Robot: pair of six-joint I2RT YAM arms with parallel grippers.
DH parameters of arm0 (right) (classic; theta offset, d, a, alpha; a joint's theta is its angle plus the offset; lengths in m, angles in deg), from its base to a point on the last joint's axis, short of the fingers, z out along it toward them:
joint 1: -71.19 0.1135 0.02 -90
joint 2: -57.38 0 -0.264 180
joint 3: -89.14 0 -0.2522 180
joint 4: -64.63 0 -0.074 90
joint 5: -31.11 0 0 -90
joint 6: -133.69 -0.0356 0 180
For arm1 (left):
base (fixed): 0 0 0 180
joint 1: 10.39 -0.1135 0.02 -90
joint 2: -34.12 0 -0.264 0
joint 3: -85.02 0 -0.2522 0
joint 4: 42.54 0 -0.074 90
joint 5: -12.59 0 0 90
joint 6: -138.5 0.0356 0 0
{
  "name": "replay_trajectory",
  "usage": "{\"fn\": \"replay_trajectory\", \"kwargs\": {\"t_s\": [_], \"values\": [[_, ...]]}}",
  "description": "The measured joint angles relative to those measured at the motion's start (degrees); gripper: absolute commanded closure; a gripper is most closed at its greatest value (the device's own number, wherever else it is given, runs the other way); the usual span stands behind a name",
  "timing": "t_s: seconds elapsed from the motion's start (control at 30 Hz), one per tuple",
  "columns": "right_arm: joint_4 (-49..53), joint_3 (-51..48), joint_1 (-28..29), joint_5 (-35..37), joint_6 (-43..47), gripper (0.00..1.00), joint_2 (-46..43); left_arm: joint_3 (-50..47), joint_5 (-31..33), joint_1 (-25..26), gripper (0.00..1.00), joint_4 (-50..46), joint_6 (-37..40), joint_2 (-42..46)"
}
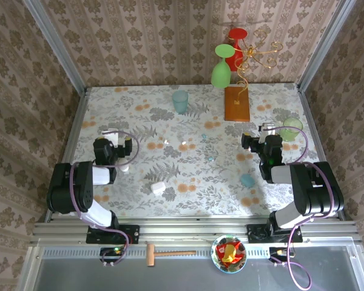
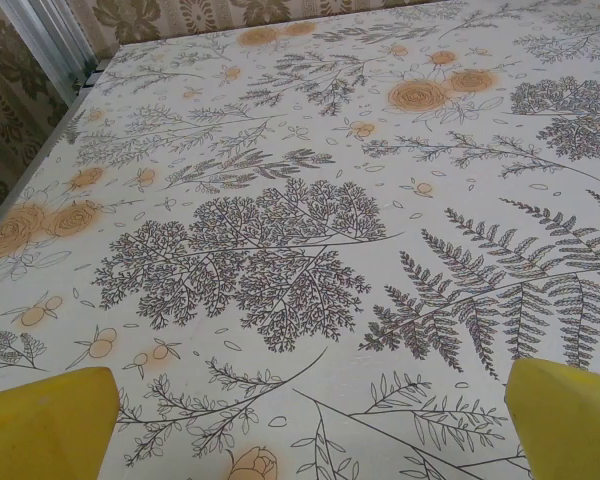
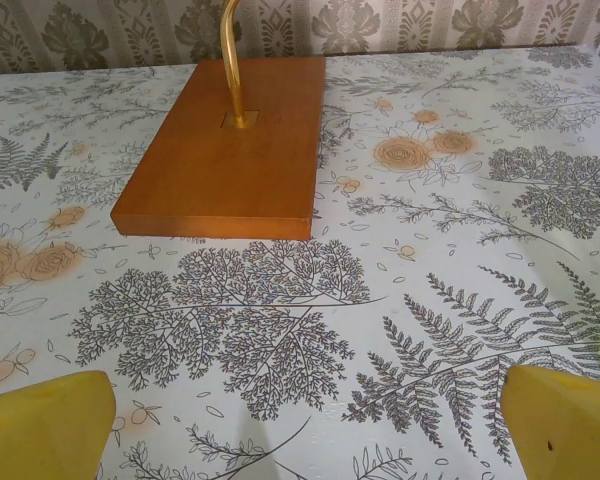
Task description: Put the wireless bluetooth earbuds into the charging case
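Table [image 1: 109, 109]: a cloth with a fern and flower print covers it, and both arms reach in from the near edge.
Wooden base [image 1: 237, 103]: a flat block at the far side holding a gold wire stand; this is the landmark for the places below.
Teal cup [image 1: 180, 101]: left of the wooden base, near it.
Green cup [image 1: 292, 127]: right of the wooden base and a little nearer the arms.
Left gripper [image 2: 310, 420]: jaws wide apart, holding nothing, with bare cloth between its yellow fingers; it is far left of the wooden base.
Right gripper [image 3: 310, 420]: jaws also wide apart, holding nothing; it is just on the near side of the wooden base, which lies ahead of it and to its left.
Case [image 1: 158, 188]: a small white rounded box, probably the charger, well to the near-left of the wooden base.
Light blue piece [image 1: 247, 180]: straight toward the arms from the wooden base; I cannot tell what it is.
Earbuds [image 1: 185, 146]: tiny white and pale blue specks scattered near-left of the wooden base, out on the cloth and not in the case.
Key relation: the earbuds lie between the two grippers, inward from each. The white one is about midway and the pale blue one is closer to the right arm. They are too small to tell a long axis.
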Motion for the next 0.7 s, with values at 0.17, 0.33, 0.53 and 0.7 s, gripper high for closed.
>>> {"fn": "replay_trajectory", "kwargs": {"t_s": [0.17, 0.33, 0.53, 0.7], "values": [[0.0, 0.0, 0.0, 0.0, 0.0, 0.0, 0.0, 0.0, 0.0, 0.2, 0.0, 0.0, 0.0, 0.0], [0.1, 0.0, 0.0, 0.0, 0.0, 0.0, 0.0, 0.0, 0.0, 0.2, 0.0, 0.0, 0.0, 0.0], [0.4, 0.0, 0.0, 0.0, 0.0, 0.0, 0.0, 0.0, 0.0, 0.2, 0.0, 0.0, 0.0, 0.0], [0.5, 0.0, 0.0, 0.0, 0.0, 0.0, 0.0, 0.0, 0.0, 0.2, 0.0, 0.0, 0.0, 0.0]]}}
